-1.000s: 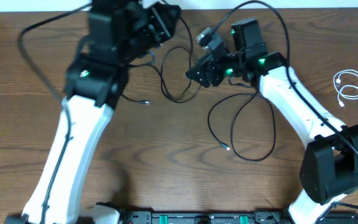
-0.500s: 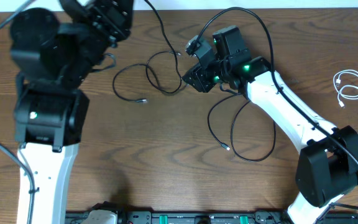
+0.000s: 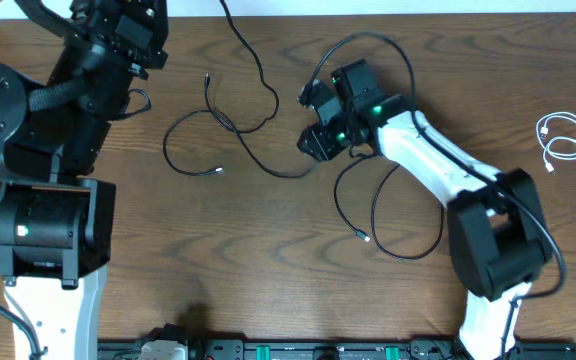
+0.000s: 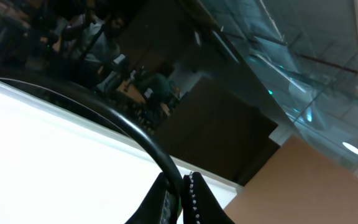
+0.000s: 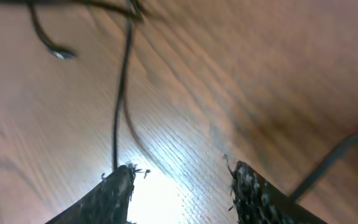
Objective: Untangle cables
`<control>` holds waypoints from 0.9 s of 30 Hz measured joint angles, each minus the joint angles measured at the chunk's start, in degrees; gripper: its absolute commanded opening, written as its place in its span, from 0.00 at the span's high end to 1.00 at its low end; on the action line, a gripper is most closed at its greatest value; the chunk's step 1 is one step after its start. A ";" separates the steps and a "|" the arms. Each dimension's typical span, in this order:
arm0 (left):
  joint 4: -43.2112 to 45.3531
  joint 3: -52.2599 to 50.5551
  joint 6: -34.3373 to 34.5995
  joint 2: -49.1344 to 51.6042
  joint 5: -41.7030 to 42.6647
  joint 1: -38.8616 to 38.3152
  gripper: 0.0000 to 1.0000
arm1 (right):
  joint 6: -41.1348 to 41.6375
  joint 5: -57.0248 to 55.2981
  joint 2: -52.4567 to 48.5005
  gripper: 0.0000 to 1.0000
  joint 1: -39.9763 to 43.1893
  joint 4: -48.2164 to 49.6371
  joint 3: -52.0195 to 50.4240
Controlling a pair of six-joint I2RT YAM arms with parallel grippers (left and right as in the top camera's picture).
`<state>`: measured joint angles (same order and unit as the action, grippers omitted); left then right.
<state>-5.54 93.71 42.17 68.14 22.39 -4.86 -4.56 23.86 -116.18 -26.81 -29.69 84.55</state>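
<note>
Leftward swung our left gripper [image 4: 180, 186], fingers pressed together on one black cable [image 3: 166, 148], dragging its loop along. Our right gripper [image 5: 182, 168] hung spread above the second black cable [image 3: 408, 257]; the white cable [image 3: 565, 140] lay far right. We judged all light and limp, best gripped near the plugs.

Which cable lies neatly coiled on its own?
The white cable, coiled alone at the far right; the two black cables sprawl loosely across the middle.
</note>
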 measured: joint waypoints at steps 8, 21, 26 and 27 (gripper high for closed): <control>-0.17 0.00 0.00 0.33 -0.48 0.00 0.92 | 4.20 -0.09 -6.71 0.47 0.00 -2.23 0.00; -1.55 0.00 0.00 0.39 -0.48 0.00 0.93 | 1.53 9.03 -5.35 0.43 0.11 -0.61 0.17; -1.70 0.00 0.00 0.39 -0.48 0.00 0.93 | -2.51 15.06 0.42 0.43 0.04 1.22 0.20; -1.92 0.00 0.00 0.39 -0.48 0.00 0.92 | -2.91 15.67 1.40 0.43 0.04 1.81 0.22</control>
<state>-7.46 93.71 42.17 68.53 21.91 -4.86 -7.46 39.53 -114.78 -26.76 -27.88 84.77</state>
